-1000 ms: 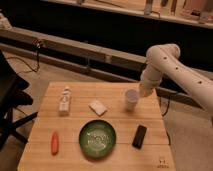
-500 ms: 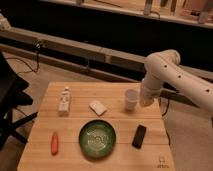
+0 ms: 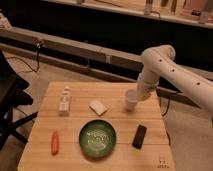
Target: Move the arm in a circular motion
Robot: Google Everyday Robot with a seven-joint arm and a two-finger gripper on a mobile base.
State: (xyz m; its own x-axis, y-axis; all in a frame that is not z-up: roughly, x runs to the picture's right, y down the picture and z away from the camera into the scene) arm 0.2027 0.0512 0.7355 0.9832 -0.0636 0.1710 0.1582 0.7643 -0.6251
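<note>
My arm [image 3: 170,70] comes in from the right edge of the view as a thick white tube with rows of small dark dots. It rises to a rounded joint above the far right corner of the wooden table [image 3: 40,150], then bends steeply down toward the tabletop. My gripper [image 3: 140,93] is at the low end of that last segment, over the table's far right part. It merges with the pale shapes around it, so I cannot tell whether it is spread or closed up.

Just beside my gripper, on its near left side, a small white cup [image 3: 131,100] stands upright on the wood (I cannot tell if I touch it). Farther left of my gripper lies a small flat white packet [image 3: 98,107]. Beyond that, well apart from me, a white bottle [image 3: 65,99] stands near the table's left side.

Nearer the camera than my gripper, and a little to its left, sits a round green bowl [image 3: 97,138]. A black oblong object [image 3: 139,136] lies almost straight below my gripper in the view, between the bowl and the table's right edge. An orange carrot [image 3: 55,142] lies at the near left, the thing farthest from me on the table.

Off the table to the far left is a dark chair [image 3: 10,95], and a long low ledge [image 3: 75,47] crosses behind everything
</note>
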